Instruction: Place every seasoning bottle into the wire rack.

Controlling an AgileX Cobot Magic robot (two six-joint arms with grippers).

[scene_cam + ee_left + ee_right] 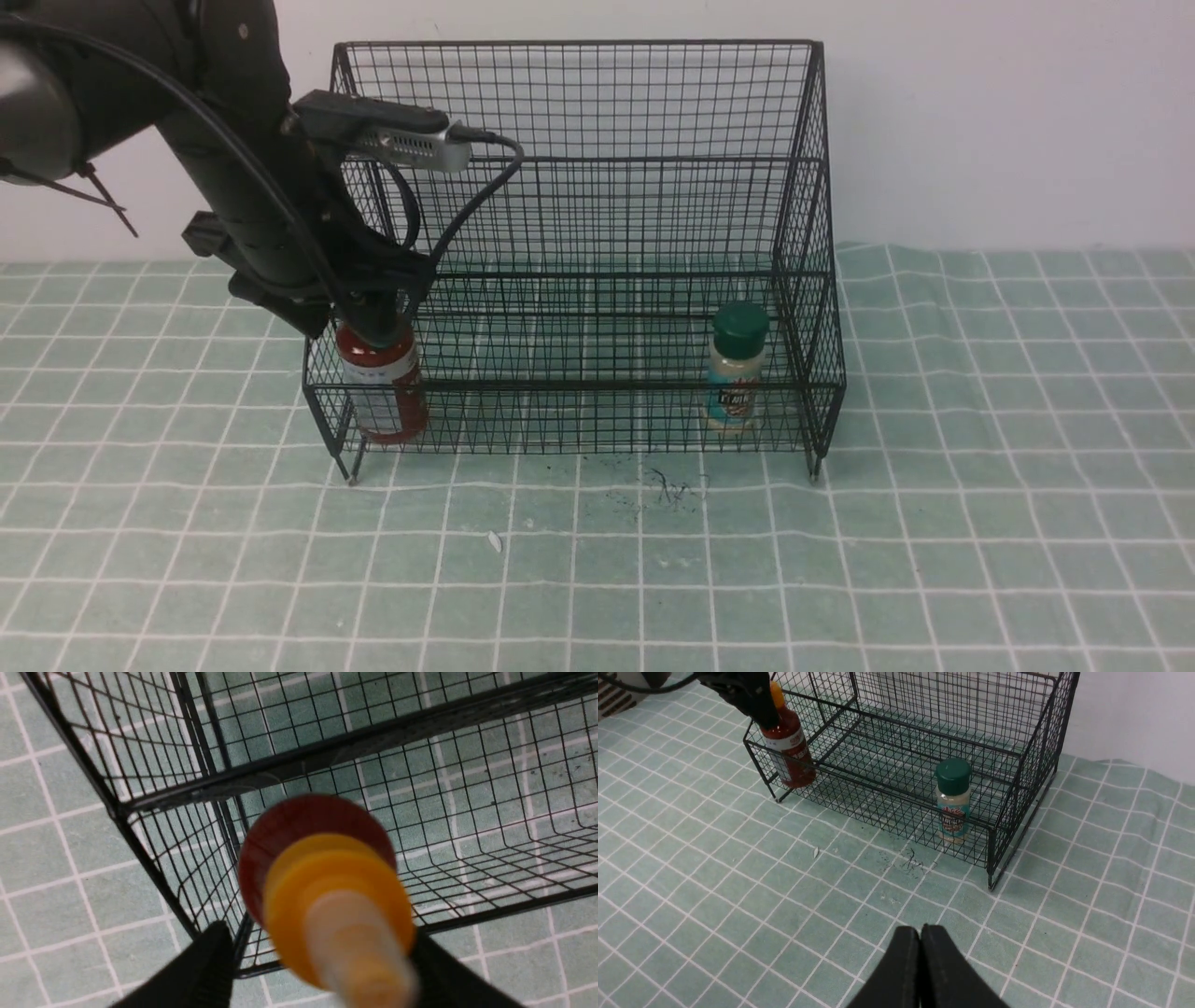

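Front view shows us the green-capped jar (735, 369) and red sauce bottle (385, 387) standing in the wire rack (579, 161). The left gripper (373, 322) has its jaws straddling the bottle's cap, grip unclear; the right gripper (920, 933) has its jaws together. We judge only withdrawal remains.

Soft even light; red sauce bottle (303, 826) blurred up close

In front tier of black wire rack (579, 43), 2 upright: red squeeze bottle (383, 392) left, green-capped jar (736, 369) right.

the wire rack (810, 280) stands on the surface (840, 560). in its front tier, the squeeze bottle (385, 392) stands at the left end and the jar (735, 373) near the right end, well apart.
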